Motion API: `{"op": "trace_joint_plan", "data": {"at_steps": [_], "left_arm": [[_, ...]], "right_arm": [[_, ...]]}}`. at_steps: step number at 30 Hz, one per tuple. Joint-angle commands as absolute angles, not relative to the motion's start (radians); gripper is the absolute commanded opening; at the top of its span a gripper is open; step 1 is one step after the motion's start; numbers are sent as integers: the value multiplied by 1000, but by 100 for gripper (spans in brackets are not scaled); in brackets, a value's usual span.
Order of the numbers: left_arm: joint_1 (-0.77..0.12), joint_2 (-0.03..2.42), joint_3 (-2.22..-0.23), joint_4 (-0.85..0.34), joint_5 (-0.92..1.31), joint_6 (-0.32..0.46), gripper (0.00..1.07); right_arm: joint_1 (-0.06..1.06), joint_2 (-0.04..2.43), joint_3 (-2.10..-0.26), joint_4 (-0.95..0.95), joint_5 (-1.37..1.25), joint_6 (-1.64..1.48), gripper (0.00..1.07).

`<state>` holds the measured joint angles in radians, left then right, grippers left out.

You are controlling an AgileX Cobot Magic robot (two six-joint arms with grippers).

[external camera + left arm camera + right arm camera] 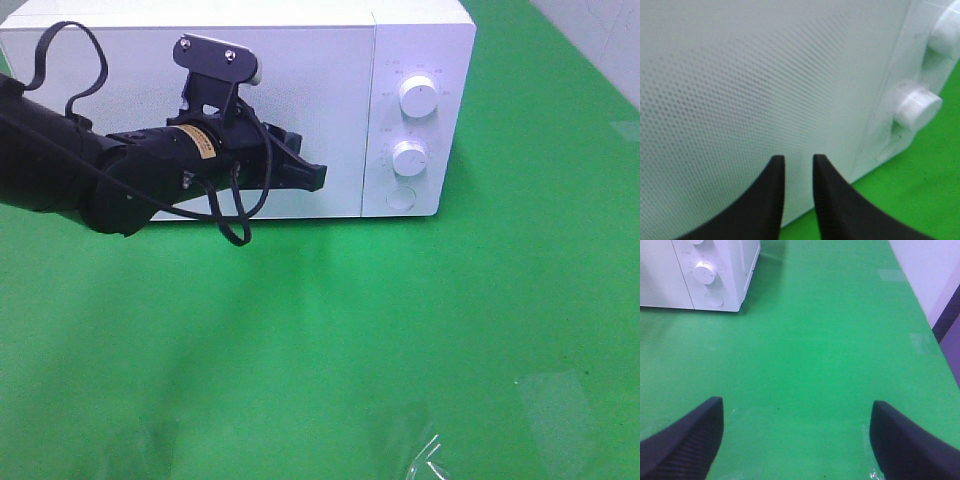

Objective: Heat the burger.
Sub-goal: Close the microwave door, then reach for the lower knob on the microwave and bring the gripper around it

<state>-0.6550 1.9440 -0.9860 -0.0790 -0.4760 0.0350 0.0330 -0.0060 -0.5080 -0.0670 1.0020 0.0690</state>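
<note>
Two grippers, both empty. Left gripper (799,162): jaws parted by a narrow gap, tips close to the shut door of the white microwave (420,30). Right gripper (797,412): jaws wide apart above the green table (830,330). No view shows the burger.

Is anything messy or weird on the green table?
Only a crinkled scrap of clear plastic film lying on the green table at the near side. The white microwave looks undamaged, door shut.
</note>
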Motion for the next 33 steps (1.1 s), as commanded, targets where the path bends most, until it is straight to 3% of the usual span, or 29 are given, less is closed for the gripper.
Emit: {"op": "trace_joint_plan", "data": {"at_steps": [1, 2, 4, 17, 25, 32, 33], "left_arm": [[-686, 1873, -924, -89, -393, 23, 74], [-693, 1844, -904, -94, -324, 23, 96], [-693, 1815, -892, -93, -229, 23, 101], [-693, 1582, -890, -93, 474, 23, 100], [-681, 1463, -890, -94, 708, 7, 100], [-546, 1380, -890, -94, 854, -23, 100], [-483, 1356, -890, -94, 895, -15, 100]], "right_arm": [[25, -29, -506, -69, 1001, 79, 76], [25, -29, -506, -69, 1001, 79, 76], [25, -29, -506, -69, 1001, 79, 76], [25, -29, -506, -69, 1001, 79, 76], [25, -29, -506, -69, 1001, 79, 76], [25, -29, -506, -69, 1001, 79, 76], [25, -29, -506, -69, 1001, 79, 76]]}}
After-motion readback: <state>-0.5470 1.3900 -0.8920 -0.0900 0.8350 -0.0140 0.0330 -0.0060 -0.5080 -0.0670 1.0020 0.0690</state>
